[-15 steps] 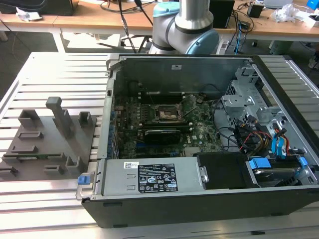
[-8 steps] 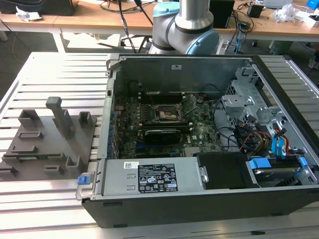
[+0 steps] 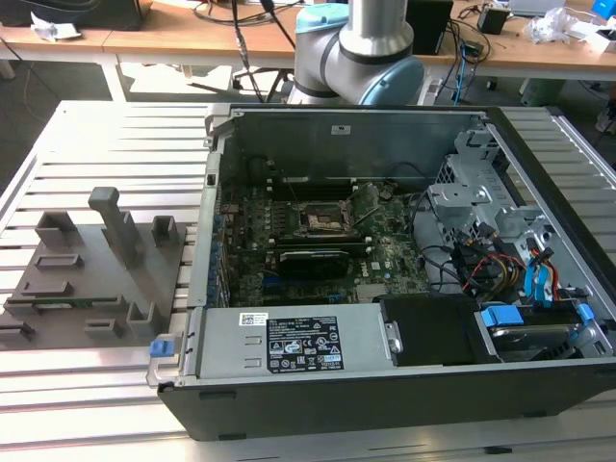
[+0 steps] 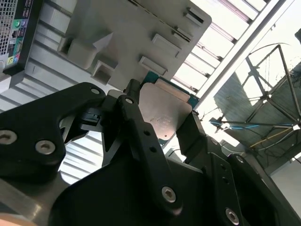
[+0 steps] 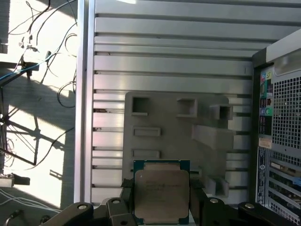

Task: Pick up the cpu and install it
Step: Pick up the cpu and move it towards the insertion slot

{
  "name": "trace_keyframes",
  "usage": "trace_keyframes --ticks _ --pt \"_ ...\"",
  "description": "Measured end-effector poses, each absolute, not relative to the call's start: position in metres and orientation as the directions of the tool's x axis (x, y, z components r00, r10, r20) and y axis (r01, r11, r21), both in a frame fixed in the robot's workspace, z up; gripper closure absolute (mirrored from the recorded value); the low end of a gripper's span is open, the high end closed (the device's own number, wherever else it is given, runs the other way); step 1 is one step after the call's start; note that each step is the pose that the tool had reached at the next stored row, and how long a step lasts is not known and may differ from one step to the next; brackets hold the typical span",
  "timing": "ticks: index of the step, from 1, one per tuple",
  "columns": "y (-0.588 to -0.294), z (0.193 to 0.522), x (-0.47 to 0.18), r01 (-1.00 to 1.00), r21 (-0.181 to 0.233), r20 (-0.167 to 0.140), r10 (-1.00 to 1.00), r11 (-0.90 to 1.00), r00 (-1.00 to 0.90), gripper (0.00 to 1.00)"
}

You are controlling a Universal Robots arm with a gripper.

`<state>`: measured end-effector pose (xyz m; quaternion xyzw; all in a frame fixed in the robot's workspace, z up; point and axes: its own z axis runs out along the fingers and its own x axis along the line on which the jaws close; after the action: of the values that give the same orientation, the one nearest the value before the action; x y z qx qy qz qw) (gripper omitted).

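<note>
- Arm [image 3: 361,43]: one; silver tube with pale blue joint caps. In the exterior view a joint section stands at the far side, running up to the frame edge.
- Gripper [image 4: 162,113]: black, two-fingered, with bolted linkage bars, seen from close in both wrist views.
- Fingers [image 4: 141,132]: drawn in, one on each of two opposite edges of the cpu [image 5: 161,188].
- Hold: the cpu is clamped between the tips and held in the air, its metal top towards the first wrist view.

Computer case [image 3: 385,409] (open), grey fixture tray [image 3: 96,281]
</note>
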<state>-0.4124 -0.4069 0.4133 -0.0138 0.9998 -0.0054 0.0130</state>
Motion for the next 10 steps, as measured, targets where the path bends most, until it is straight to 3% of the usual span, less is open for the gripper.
trace_keyframes --ticks 10 --pt "-0.407 0.413 -0.387 -0.027 -0.014 -0.026 -0.028 1.0 -0.999 0.45"
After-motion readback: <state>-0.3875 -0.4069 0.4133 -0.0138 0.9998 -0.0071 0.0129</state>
